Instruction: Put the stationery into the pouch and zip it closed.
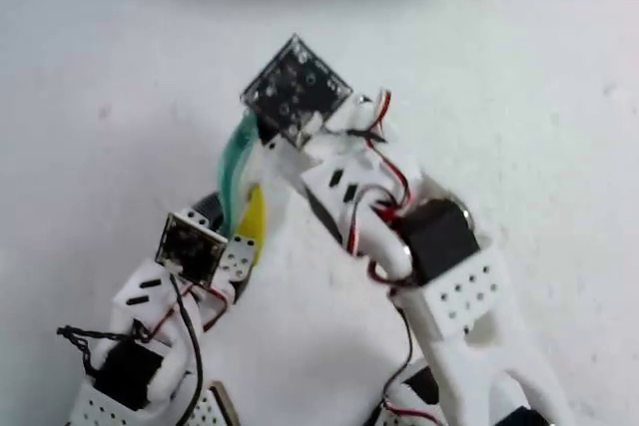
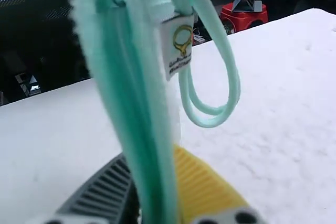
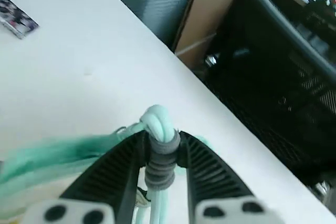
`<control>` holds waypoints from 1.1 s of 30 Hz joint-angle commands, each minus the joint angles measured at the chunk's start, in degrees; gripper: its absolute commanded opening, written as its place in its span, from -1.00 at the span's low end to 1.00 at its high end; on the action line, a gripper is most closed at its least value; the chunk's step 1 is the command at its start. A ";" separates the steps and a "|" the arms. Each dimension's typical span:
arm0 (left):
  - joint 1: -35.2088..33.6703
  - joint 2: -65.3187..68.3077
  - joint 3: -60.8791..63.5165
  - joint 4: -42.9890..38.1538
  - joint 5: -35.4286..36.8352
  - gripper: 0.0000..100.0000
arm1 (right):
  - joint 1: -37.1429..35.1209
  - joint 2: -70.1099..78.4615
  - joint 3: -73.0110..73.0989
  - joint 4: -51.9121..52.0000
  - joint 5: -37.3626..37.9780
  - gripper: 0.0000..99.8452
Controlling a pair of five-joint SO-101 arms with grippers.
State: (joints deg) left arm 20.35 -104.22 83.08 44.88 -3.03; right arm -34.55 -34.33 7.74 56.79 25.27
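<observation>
The pouch (image 2: pixel 131 103), of mint-green fleecy fabric, was held on edge above the worktop (image 1: pixel 519 97), between the two arms. The left gripper (image 2: pixel 152 161) was closed on the pouch's lower end, with the fabric pinched between its grey and yellow fingers. The right gripper (image 3: pixel 161 140) was closed on the grey bead (image 3: pixel 160 163) of the knotted pull cord (image 3: pixel 156 120) at the opposite end. A carry loop (image 2: pixel 215 93) and a tag (image 2: pixel 181 51) hung free beside that end. The stationery could not be seen, and it could not be told how far the zip was closed.

The step in hand was judged to be the zipping. For a clean run, the following was advised:

1. The pouch was to be drawn taut between both grippers before any pull was applied.
2. The pull was to be directed along the line of the zip, not across it.
3. The left gripper's hold was to be treated as the anchor; slack there was expected to let the fabric bunch.
4. The bead was to be used as a stop, since a bare cord was considered likely to slip.
5. The loop and the fleecy pile were to be watched for snagging in the teeth.
</observation>
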 commanded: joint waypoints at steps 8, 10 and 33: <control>0.48 -0.66 -3.16 -0.26 -0.88 -0.96 | 9.98 8.57 -3.34 -1.98 -0.09 -0.97; 0.48 -0.66 -3.08 -0.26 -0.88 -0.96 | 11.56 10.42 -3.34 -3.30 -0.09 -0.97; -1.71 -0.75 -11.08 7.65 7.47 -0.47 | -0.75 -4.18 -2.99 7.69 -0.53 -0.97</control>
State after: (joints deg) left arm 19.91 -104.22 79.03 48.13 -3.03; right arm -33.14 -35.21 6.59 62.68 25.36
